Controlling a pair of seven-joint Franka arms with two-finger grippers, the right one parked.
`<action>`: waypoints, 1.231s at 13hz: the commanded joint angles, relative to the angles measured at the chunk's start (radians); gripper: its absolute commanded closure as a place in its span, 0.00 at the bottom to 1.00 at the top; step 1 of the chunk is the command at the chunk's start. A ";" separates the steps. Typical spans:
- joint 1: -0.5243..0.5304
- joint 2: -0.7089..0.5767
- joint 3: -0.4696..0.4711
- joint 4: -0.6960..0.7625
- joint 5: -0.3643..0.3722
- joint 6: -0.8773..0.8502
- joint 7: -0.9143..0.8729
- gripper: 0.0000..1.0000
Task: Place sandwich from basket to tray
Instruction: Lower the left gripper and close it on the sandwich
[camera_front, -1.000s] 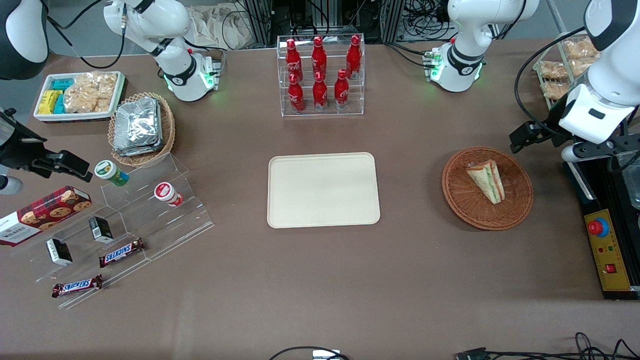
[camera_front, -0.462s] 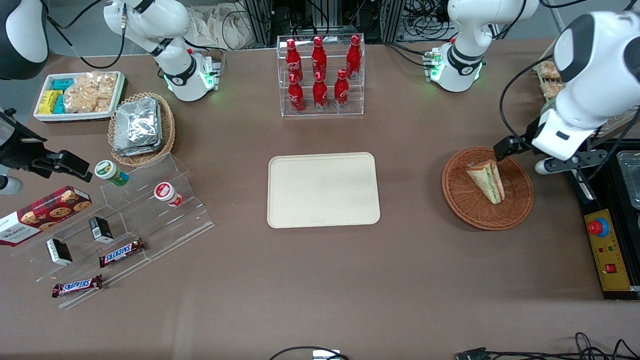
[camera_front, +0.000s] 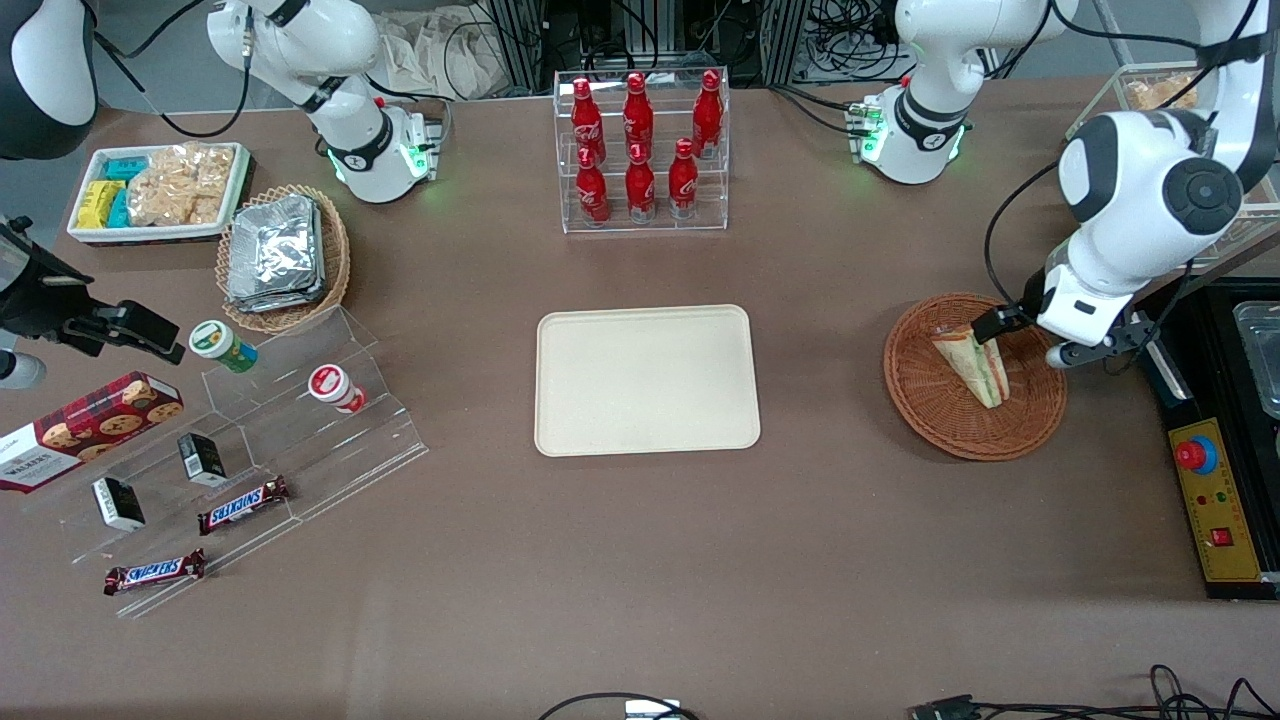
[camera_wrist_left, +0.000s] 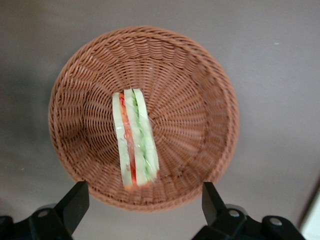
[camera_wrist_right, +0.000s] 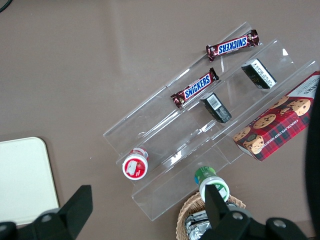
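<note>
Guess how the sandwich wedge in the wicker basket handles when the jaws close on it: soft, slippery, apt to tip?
The sandwich probably squashes easily: pale bread over thin filling layers. It stands on a narrow edge in the basket, so a nudge may tip it. Its glossy surface hints at slipperiness. The open gripper hangs above it.

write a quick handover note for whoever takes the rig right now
Left end effector: open, holding nothing, hovering above the round reddish-brown wicker basket, fingers spread wide.
Small triangular sandwich wedge of pale bread with green, red and orange filling: lying in that basket, untouched.
Flat rectangular cream plastic tray: at the table's middle, toward the parked arm's end from the basket, nothing on it.
Done: approach over the basket.
Left: lower, grip the sandwich, lift, carry it to the tray, release.
</note>
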 joint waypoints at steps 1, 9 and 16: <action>-0.003 0.053 0.024 -0.066 -0.010 0.120 -0.016 0.00; -0.003 0.190 0.027 -0.146 -0.010 0.331 -0.016 0.03; -0.003 0.190 0.027 -0.145 -0.010 0.318 -0.016 0.77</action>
